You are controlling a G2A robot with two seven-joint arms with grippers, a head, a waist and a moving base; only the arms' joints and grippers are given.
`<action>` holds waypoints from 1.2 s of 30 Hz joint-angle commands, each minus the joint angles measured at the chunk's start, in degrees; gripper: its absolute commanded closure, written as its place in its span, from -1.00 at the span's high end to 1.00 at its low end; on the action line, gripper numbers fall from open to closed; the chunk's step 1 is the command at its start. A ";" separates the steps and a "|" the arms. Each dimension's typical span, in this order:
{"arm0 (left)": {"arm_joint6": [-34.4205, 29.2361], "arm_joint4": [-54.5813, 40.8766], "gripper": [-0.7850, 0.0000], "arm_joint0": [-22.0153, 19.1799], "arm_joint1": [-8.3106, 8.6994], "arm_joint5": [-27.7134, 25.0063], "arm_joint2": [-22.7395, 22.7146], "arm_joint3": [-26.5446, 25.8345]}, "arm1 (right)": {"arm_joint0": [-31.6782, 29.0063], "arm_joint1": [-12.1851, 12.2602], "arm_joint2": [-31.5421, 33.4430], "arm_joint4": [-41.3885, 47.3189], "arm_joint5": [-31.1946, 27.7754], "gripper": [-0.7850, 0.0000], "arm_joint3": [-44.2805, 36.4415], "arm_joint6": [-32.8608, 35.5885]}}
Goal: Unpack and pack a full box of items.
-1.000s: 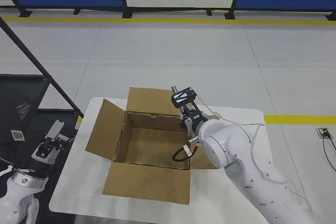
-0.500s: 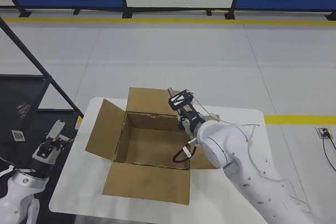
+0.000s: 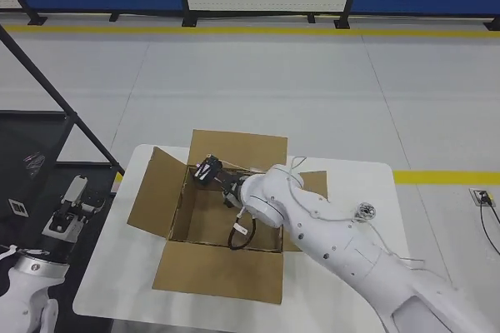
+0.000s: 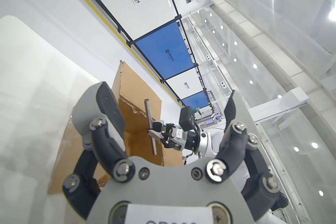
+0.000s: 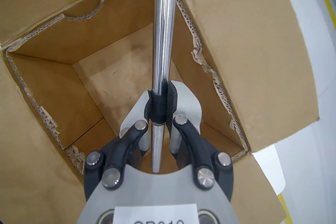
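- The right gripper (image 5: 160, 104) is clenched on a metal rod (image 5: 164, 25). Its two black pads (image 5: 172, 96) press the rod from both sides.
- The grasp is near one end of the rod. The short end points back to the wrist, and the long shiny part reaches out past the fingertips, toward the rim of the cardboard box (image 5: 52, 83).
- In the top view this gripper (image 3: 210, 171) is a little left of the centre of the frame. It is over the opening of the box, close to the far wall.
- The right arm (image 3: 317, 225) comes in from the lower right of the top view. It crosses the table (image 3: 333, 283) and bends over the right side of the box.
- The box (image 3: 221, 270) stands in the middle of the white table with all four flaps folded outward. The right wrist view looks down into it and shows the plain brown floor and the torn corrugated edges.
- The left gripper (image 4: 168, 99) is released: its fingers (image 4: 107, 101) are spread wide and hold nothing.
- In the top view the left gripper (image 3: 71, 200) is at the left edge of the frame, beside the table and well apart from the box.
- A small silvery object (image 3: 365, 210) lies on the table to the right of the box. It is too small to tell what it is.
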 commanded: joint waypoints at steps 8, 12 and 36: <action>-0.01 -0.01 1.00 0.00 0.00 -0.01 0.00 0.00 | 3.50 -7.42 -5.72 3.85 -2.28 -1.00 17.99 -0.57; -0.01 -0.01 1.00 0.00 0.00 -0.01 0.00 0.00 | 3.91 -10.52 -6.96 4.83 -0.75 -1.00 24.95 -0.84; -0.01 -0.01 1.00 0.00 0.00 -0.01 0.00 0.00 | 4.29 -20.54 -8.60 4.74 -9.87 -1.00 47.71 -7.89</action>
